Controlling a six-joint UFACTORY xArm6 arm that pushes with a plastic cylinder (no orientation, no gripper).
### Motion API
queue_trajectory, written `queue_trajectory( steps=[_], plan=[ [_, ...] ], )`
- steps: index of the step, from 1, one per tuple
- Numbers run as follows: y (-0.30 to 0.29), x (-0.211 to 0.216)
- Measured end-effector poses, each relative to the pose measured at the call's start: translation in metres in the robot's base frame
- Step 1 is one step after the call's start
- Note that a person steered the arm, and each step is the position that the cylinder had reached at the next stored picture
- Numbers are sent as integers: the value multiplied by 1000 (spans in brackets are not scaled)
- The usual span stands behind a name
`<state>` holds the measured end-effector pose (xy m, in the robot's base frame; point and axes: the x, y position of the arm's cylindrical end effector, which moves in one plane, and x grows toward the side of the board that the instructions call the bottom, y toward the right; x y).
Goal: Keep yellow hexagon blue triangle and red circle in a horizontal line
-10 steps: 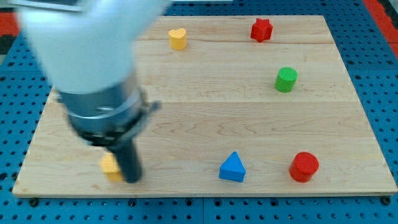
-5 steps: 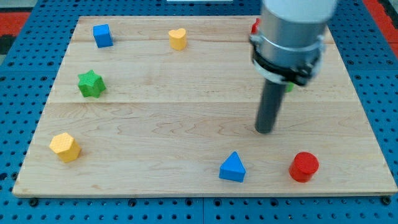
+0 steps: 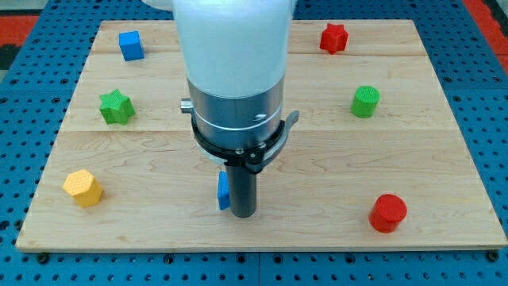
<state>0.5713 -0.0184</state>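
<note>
- Pale wooden board [image 3: 444, 159] with visible grain and plank seams, lying on a blue pegboard surface [image 3: 24, 95].
- Small matte blocks on it: yellow hexagon [image 3: 82, 188] near the view's left edge, red circle [image 3: 388, 213] low on the view's right, blue triangle [image 3: 224, 191] only a sliver, mostly hidden behind the rod.
- Elsewhere: blue cube [image 3: 130, 45] and green star [image 3: 116, 106] at upper left, red star [image 3: 334, 37] at top right, green cylinder [image 3: 365, 102] below it.
- No pincer here, only a straight dark rod under a grey collar and white arm body [image 3: 232, 56]; holding nothing.
- My tip [image 3: 243, 214] down on the board, right against the triangle's right side.
- Bare wood between triangle and hexagon, likewise toward the circle; all three near the bottom edge.
</note>
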Motion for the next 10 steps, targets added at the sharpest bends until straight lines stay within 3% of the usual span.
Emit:
queue_trajectory(
  steps=[1, 2, 3, 5, 8, 10],
  plan=[
    [33, -37],
    [80, -24],
    [97, 29],
    [211, 35],
    [244, 9],
    [196, 3]
  ],
)
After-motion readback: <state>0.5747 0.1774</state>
